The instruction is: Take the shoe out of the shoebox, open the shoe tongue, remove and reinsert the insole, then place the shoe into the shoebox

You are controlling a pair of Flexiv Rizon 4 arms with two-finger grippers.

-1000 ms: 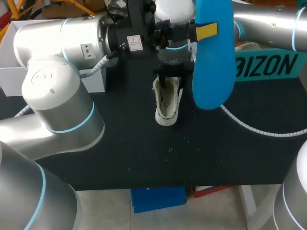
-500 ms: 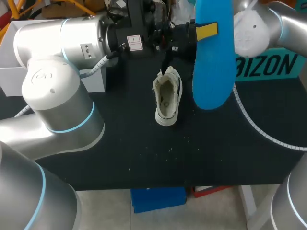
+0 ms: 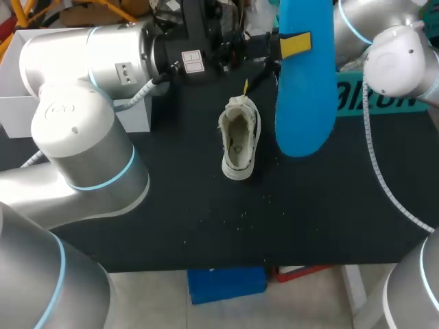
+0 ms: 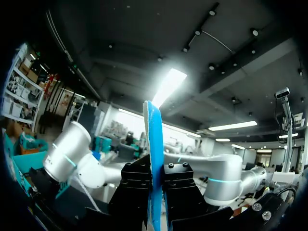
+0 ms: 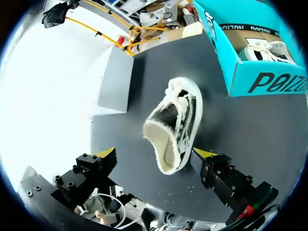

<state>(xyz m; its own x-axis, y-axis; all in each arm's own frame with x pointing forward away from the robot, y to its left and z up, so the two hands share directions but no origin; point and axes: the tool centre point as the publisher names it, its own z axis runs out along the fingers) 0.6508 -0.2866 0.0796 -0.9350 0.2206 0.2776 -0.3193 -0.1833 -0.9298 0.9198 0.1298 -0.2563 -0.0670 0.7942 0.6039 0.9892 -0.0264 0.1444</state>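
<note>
My left gripper [image 4: 155,192] pinches the insole [image 3: 305,82] beside the shoe [image 3: 239,140], which lies far-edge-to-near-edge ahead of my wide-open, empty right gripper [image 5: 155,153].

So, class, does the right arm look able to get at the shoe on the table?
Probably yes. The right end effector is open with the shoe ahead of it and nothing between; the insole, held in the left end effector, stands off to one side.
</note>
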